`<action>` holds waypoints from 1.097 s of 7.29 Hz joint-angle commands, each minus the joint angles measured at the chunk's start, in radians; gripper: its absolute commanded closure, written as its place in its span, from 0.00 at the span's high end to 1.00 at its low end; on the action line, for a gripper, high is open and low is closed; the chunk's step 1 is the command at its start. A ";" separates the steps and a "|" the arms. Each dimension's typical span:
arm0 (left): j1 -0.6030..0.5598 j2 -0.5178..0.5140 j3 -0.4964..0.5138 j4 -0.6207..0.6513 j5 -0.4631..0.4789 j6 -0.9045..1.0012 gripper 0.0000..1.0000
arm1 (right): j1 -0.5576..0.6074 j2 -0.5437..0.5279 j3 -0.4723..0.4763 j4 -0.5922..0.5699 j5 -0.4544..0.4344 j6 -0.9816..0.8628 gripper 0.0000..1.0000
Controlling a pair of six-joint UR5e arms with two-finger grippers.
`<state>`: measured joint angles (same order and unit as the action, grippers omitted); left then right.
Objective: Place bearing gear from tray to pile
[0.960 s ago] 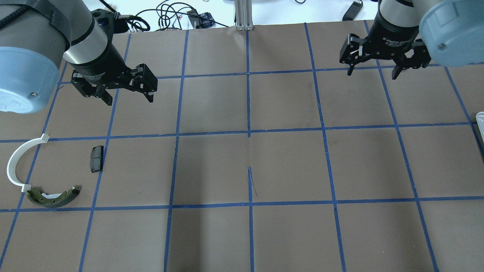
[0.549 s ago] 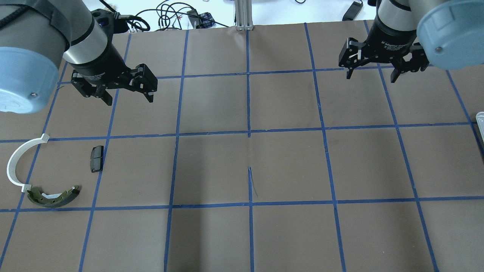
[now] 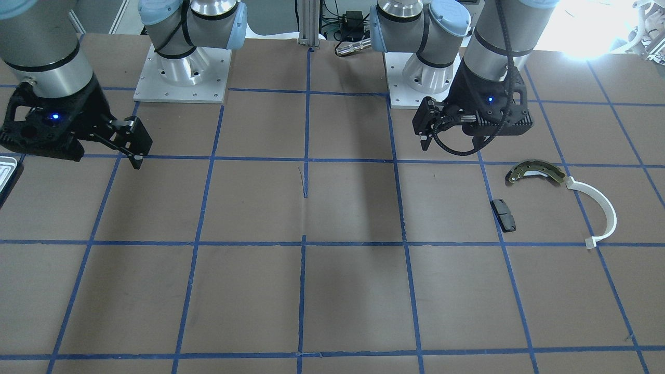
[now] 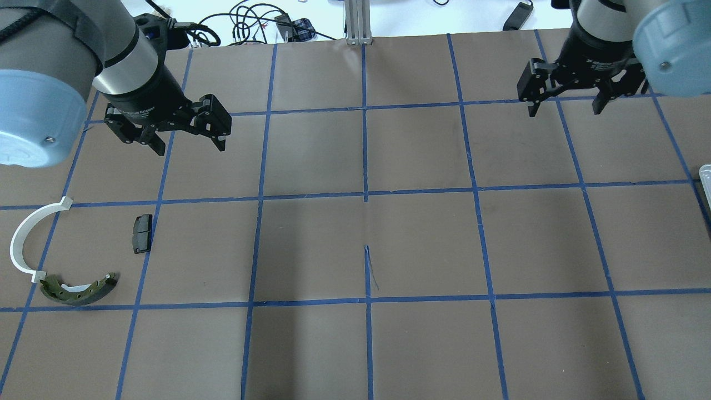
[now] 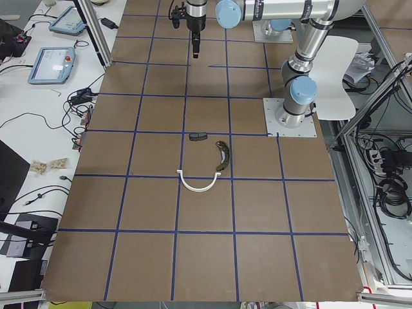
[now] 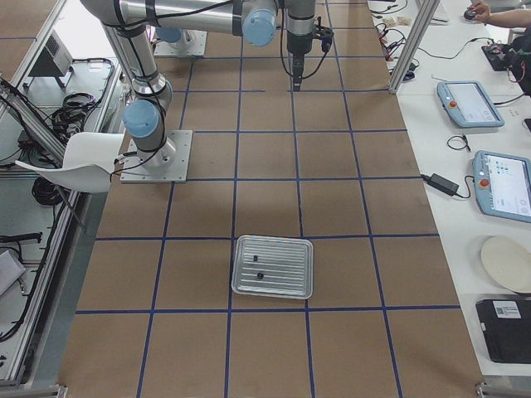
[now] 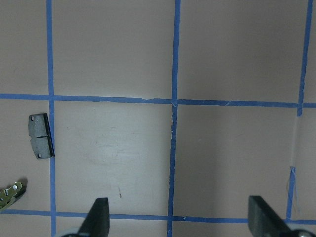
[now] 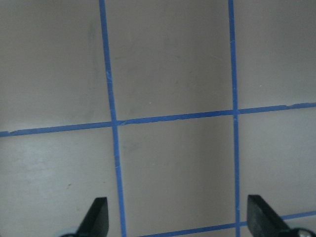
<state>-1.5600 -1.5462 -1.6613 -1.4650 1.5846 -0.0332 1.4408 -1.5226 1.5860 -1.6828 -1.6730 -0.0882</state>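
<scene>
With right gripper (image 4: 565, 111) and left gripper (image 4: 191, 149) both spread and empty, swing the right one to the tray (image 6: 286, 286), well away from its jaws, and centre over the small dark gear (image 6: 259, 275) inside

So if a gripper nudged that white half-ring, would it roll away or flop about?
Probably neither. The white half-ring lies flat on the table, so it would likely slide or spin rather than roll. It looks like thin plastic, so probably light and springy, not floppy. Its narrow band may be awkward to pinch.
</scene>
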 commanded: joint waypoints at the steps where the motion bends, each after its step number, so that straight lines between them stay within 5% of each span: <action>1: 0.000 0.000 0.000 0.000 0.000 0.001 1.00 | -0.237 -0.011 -0.004 0.011 -0.008 -0.353 1.00; 3: 0.000 0.000 0.000 0.000 0.000 -0.001 1.00 | -0.489 -0.001 0.000 0.012 0.002 -0.569 1.00; 6: 0.000 0.000 0.000 0.000 0.000 0.001 1.00 | -0.655 0.115 0.003 -0.067 -0.002 -0.854 1.00; 8: 0.000 0.000 0.000 0.000 0.000 0.001 1.00 | -0.787 0.255 0.017 -0.283 -0.007 -1.076 1.00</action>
<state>-1.5600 -1.5463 -1.6613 -1.4650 1.5847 -0.0323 0.7379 -1.3566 1.5943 -1.8391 -1.6801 -1.0211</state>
